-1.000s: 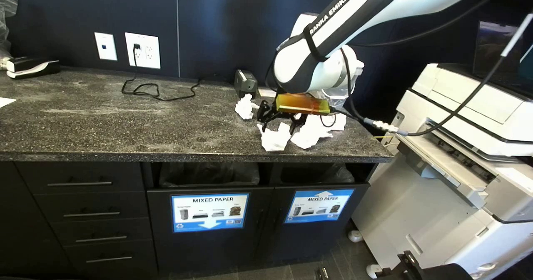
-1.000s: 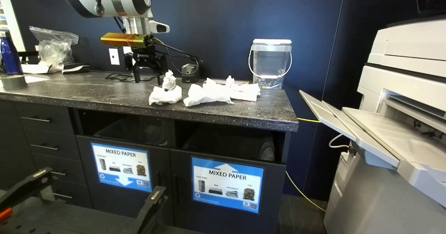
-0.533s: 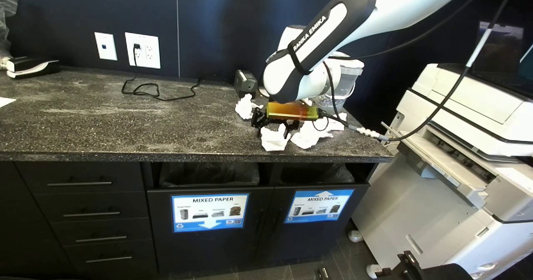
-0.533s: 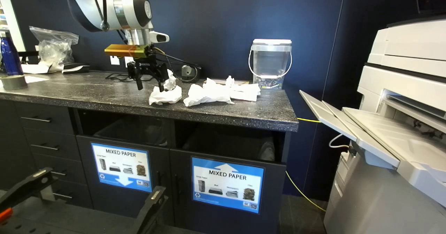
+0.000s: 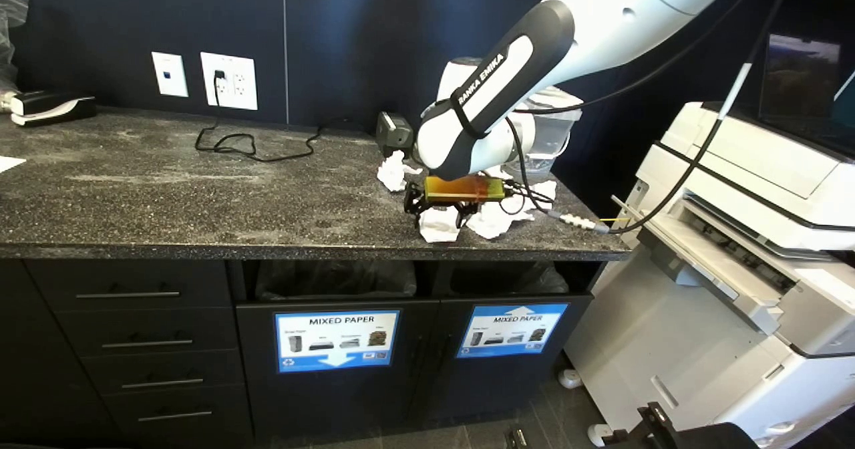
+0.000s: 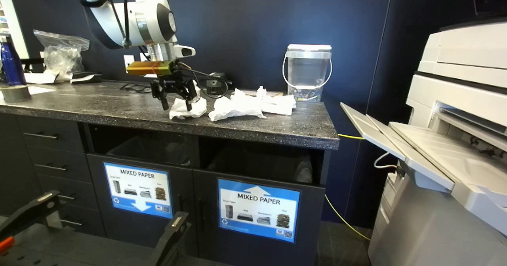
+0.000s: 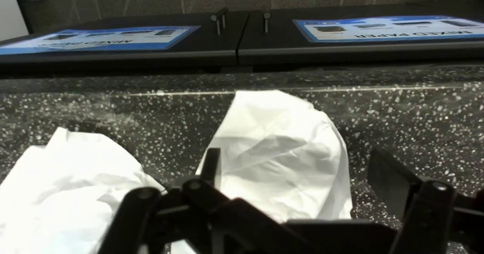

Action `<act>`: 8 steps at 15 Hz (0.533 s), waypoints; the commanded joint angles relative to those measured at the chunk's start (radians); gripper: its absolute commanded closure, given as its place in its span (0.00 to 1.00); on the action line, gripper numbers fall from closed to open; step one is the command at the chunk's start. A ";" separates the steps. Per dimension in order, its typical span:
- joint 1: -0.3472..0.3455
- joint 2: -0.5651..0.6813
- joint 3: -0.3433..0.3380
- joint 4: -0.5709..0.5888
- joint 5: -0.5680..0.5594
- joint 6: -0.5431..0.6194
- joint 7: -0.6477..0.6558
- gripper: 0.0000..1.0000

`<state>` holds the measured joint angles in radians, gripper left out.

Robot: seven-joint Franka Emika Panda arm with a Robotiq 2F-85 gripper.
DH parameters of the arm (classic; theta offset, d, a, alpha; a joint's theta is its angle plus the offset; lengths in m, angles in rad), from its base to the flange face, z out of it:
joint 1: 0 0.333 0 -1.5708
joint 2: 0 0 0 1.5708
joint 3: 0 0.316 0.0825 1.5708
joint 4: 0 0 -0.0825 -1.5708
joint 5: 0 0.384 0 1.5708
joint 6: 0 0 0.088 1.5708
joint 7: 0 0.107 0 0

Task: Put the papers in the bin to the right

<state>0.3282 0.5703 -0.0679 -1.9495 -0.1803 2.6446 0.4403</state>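
Gripper (image 6: 177,107) over paper (image 7: 281,171) — bin's (image 5: 513,330) liner (image 5: 546,278) in both exterior views only.

Crumpled white papers (image 6: 237,107) lie above the bin (image 6: 259,181).

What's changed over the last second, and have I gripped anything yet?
The gripper came down, open, toward the paper wad centred in the wrist view. Nothing was taken hold of or let go. That and the other wads stayed put on the counter.
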 commanded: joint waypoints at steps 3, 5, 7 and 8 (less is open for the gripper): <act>0.012 0.059 -0.019 0.067 -0.002 0.001 0.016 0.00; 0.011 0.075 -0.019 0.078 0.001 0.002 0.014 0.00; 0.014 0.087 -0.028 0.087 -0.005 0.009 0.015 0.03; 0.008 0.090 -0.024 0.088 0.003 0.010 0.010 0.26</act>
<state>0.3286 0.6345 -0.0772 -1.8976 -0.1802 2.6447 0.4419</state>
